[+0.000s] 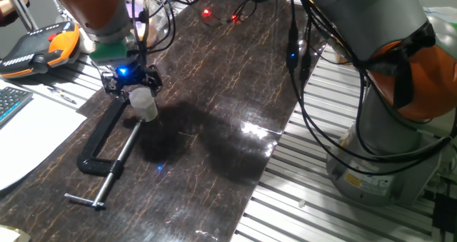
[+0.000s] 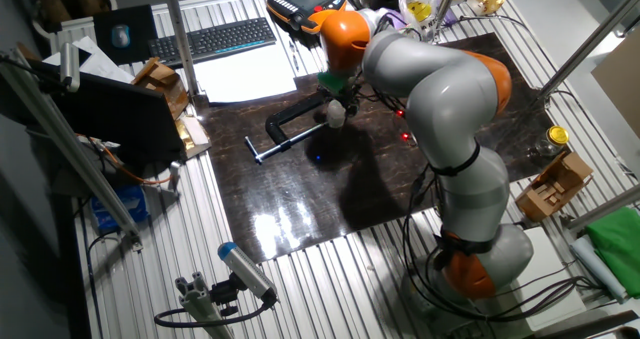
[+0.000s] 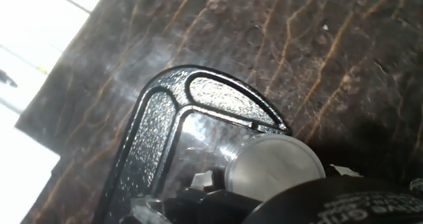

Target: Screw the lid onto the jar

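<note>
The claw (image 1: 128, 81) hangs right above the jar (image 1: 143, 104), almost touching its top. The jar stands straight up on the dark worktop (image 1: 214, 92), held in the black clamp (image 1: 107, 145). The round lid (image 3: 274, 171) sits flat on top. I cannot tell if the claw is wide or pinching.

one fixed view low and close, other high and far, hand view downward, all sharing c-clamp (image 1: 107, 153)

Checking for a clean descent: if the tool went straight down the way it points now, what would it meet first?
Most likely the jar, which sits directly under the tool, wedged in the black C-clamp. The hand view shows the lid right at the fingers; whether they already touch is unclear.
</note>
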Action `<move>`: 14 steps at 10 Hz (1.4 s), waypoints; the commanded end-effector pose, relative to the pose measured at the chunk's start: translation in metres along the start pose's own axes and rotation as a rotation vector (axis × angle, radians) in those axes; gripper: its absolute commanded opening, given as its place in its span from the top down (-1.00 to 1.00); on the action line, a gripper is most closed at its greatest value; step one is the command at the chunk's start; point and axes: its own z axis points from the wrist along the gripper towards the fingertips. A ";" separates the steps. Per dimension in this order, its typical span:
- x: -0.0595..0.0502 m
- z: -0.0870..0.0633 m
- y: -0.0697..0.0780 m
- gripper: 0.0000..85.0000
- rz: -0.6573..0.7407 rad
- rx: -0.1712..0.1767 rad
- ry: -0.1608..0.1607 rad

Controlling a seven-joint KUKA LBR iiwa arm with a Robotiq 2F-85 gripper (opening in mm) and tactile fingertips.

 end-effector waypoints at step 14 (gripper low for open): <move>0.001 0.005 -0.003 -1.00 -1.108 -0.145 -0.002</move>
